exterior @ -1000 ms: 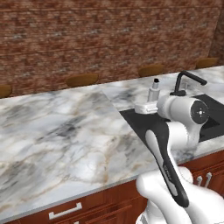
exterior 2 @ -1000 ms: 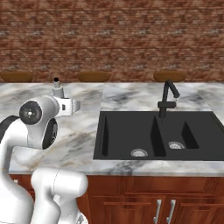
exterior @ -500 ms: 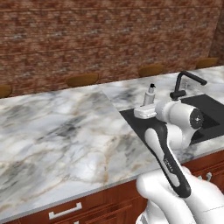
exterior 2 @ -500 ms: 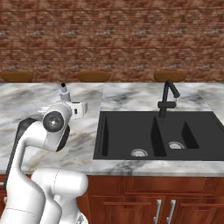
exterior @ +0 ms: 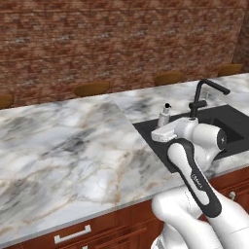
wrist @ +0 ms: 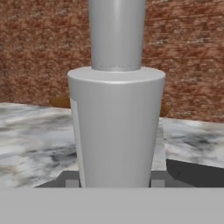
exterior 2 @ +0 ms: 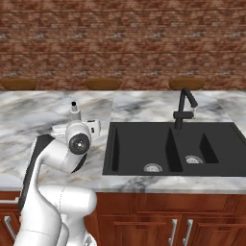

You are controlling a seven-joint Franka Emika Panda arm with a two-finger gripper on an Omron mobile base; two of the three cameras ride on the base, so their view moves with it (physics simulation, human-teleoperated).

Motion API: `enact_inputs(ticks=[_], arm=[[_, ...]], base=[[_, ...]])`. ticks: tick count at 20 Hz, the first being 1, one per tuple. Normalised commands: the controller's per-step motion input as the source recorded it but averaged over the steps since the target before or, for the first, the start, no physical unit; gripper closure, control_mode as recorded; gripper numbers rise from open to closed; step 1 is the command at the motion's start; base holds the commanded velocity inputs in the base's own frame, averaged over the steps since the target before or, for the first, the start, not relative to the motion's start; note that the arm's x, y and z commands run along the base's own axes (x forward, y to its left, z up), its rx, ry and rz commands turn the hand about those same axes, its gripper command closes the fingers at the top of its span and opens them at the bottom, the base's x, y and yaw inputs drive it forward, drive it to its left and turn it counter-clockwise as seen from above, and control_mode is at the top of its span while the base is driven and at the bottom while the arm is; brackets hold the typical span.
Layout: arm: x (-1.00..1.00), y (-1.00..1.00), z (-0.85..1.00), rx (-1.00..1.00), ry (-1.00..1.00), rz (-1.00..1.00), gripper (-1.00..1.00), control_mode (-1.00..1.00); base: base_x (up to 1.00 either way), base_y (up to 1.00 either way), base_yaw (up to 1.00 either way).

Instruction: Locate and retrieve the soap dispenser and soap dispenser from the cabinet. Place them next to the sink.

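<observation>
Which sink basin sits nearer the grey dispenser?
The wider basin, on the dispenser's side of the divider; the narrower one lies beyond it.

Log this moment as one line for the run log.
gripper: shut on grey soap bottle | bottle: upright, over counter left of sink | orange bottle: unseen | step: placing by sink

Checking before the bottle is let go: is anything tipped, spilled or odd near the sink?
Nothing stands out. The pale grey soap dispenser is upright in the gripper, over the marble counter left of the black sink; no spill shows.
</observation>
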Motion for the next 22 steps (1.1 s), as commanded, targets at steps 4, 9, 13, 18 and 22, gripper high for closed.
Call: enact_inputs(ticks=[4, 9, 13, 18, 22], arm=[[0.18, 0.00, -0.29, -0.01, -0.05, 0.09, 1.00, -1.00], [0.13, 0.10, -0.33, 0.00, -0.02, 0.06, 1.00, -1.00], [0.16, 0.13, -0.40, 0.00, 0.01, 0.07, 1.00, -1.00], [0.23, 0.13, -0.40, 0.00, 0.00, 0.08, 1.00, -1.00], [0.26, 0.06, -0.35, 0.00, 0.00, 0.09, 1.00, -1.00]], base=[[0.00, 0.00, 0.00], [0.00, 0.00, 0.00], [0.00, 0.00, 0.00], [0.00, 0.00, 0.00], [0.00, 0.00, 0.00]])
